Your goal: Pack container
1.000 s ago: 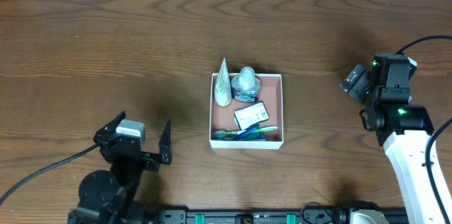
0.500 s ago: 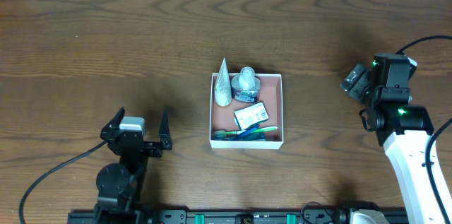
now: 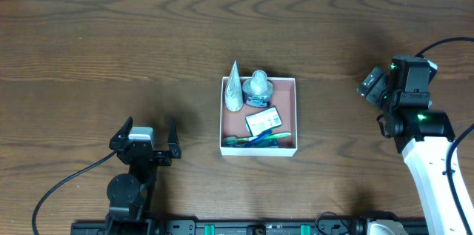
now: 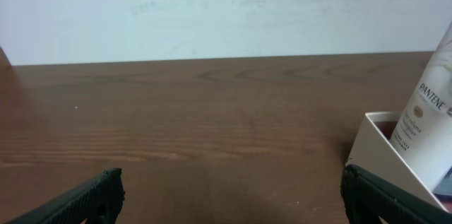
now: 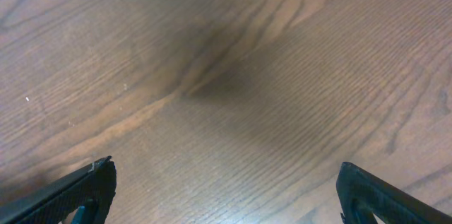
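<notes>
The container (image 3: 295,118), a square white-walled box with a pinkish floor, sits mid-table. In it are a white tube (image 3: 234,87), a grey bottle (image 3: 258,88), a white packet (image 3: 264,121) and green and blue toothbrushes (image 3: 258,139). My left gripper (image 3: 149,125) is open and empty, left of the box near the front edge. In the left wrist view this gripper (image 4: 233,192) faces bare wood, with the box corner (image 4: 378,153) and the tube (image 4: 431,125) at the right. My right gripper (image 3: 368,87) hangs open and empty over bare wood (image 5: 226,185), to the right of the box.
The brown wooden table (image 3: 111,35) spreads all round the box. A white wall (image 4: 226,12) rises behind its far edge. Black cables (image 3: 444,42) run from the left gripper's wrist and behind the right arm.
My left gripper has sunk lower, still open. The right arm and the box contents have not moved.
</notes>
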Motion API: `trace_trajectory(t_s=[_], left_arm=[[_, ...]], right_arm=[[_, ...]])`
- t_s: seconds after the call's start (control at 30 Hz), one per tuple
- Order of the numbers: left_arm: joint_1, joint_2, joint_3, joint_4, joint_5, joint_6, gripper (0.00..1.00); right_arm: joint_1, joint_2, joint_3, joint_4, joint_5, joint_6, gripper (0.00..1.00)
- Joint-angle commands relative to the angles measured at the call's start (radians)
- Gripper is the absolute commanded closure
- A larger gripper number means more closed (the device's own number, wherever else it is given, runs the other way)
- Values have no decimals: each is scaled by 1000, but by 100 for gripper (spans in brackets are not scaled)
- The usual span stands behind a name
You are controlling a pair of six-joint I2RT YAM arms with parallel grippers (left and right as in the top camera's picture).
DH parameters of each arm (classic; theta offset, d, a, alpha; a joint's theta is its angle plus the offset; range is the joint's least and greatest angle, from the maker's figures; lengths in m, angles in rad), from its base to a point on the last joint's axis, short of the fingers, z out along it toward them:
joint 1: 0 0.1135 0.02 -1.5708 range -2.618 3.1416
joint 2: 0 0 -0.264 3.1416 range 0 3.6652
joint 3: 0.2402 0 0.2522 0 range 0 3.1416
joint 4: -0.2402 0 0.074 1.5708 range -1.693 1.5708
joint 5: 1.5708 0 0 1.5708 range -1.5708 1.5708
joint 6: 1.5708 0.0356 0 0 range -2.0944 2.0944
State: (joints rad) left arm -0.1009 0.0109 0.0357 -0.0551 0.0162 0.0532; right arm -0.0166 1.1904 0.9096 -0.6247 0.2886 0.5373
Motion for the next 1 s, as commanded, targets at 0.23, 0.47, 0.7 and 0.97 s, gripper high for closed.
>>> trace_trajectory(t_s=[0.23,0.47,0.7,0.97], left_arm=[[4,-6,-32,-15,-1,-58,2],[4,-6,-32,-15,-1,-58,2],[4,-6,-32,-15,-1,-58,2],[4,-6,-32,-15,-1,-58,2]], right_arm=[[-9,2,10,0,18,0,1],[-9,2,10,0,18,0,1],[-9,2,10,0,18,0,1],[-9,2,10,0,18,0,1]])
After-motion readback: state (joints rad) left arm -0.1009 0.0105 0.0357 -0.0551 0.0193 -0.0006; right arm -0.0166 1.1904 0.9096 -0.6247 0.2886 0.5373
